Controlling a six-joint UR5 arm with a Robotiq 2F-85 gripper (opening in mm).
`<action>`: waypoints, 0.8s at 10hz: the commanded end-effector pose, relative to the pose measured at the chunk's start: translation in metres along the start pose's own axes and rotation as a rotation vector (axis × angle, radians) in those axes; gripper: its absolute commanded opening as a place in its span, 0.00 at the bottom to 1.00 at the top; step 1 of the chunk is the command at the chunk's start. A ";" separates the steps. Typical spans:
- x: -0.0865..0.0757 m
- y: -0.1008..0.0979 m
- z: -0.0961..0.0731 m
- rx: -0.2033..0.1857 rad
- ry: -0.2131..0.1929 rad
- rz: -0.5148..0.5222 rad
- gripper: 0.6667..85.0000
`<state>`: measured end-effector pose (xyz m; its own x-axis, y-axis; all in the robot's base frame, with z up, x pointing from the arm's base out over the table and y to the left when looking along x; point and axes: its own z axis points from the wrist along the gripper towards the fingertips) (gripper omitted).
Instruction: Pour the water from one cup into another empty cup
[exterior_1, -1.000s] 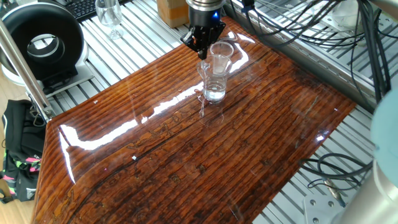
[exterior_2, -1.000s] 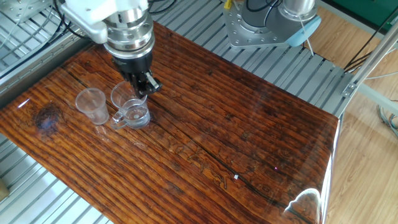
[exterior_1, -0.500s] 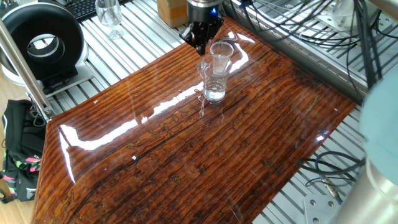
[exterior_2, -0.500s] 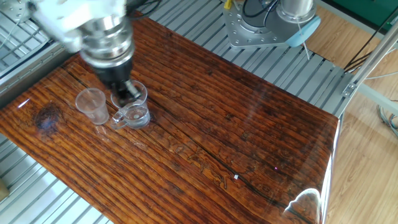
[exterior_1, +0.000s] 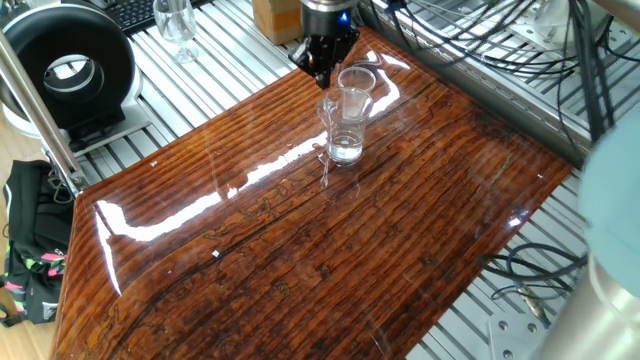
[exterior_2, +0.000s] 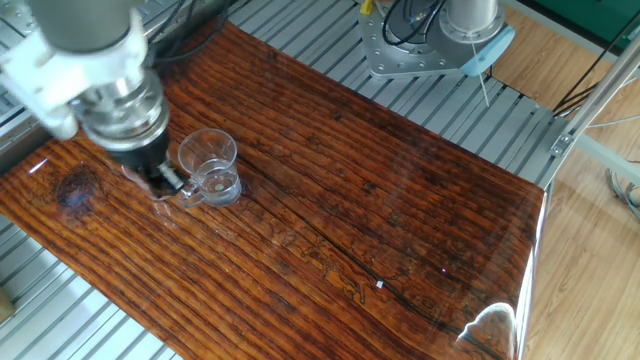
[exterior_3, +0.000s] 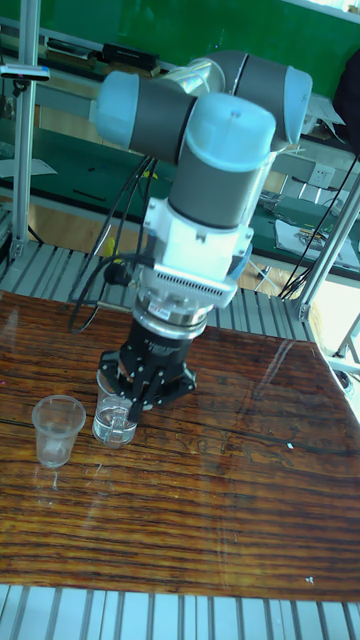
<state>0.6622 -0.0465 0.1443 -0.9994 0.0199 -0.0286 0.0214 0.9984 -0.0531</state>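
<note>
The clear tumbler (exterior_2: 212, 168) (exterior_1: 346, 130) (exterior_3: 113, 415) stands upright near the table's far corner with a little water (exterior_2: 222, 187) (exterior_1: 346, 150) in its bottom. The smaller cloudy cup (exterior_3: 57, 428) stands empty just beside it. In one fixed view that cup (exterior_1: 357, 82) shows right behind the tumbler. In the other fixed view the gripper (exterior_2: 160, 180) hangs low over the cup's spot and hides it. The gripper (exterior_1: 322, 72) (exterior_3: 136, 400) points straight down beside the cups. Its fingers are nearly shut and hold nothing.
A stemmed glass (exterior_1: 177, 25) and a black ring-shaped device (exterior_1: 68, 70) sit off the wooden table (exterior_1: 330, 250) on the metal frame at the back left. Cables (exterior_1: 560, 60) hang at the back right. A robot mount (exterior_2: 430, 45) stands past the table's far edge.
In the other fixed view the gripper has swung left, from above the tumbler to above the small cup, which it now covers. Both cups stand where they were.
</note>
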 end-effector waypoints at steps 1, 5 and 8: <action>-0.018 -0.009 0.021 -0.010 0.011 0.006 0.03; -0.008 -0.005 0.036 -0.051 0.054 0.041 0.26; -0.001 0.012 0.040 -0.066 0.047 0.057 0.40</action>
<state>0.6689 -0.0483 0.1093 -0.9982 0.0584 0.0154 0.0583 0.9982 -0.0111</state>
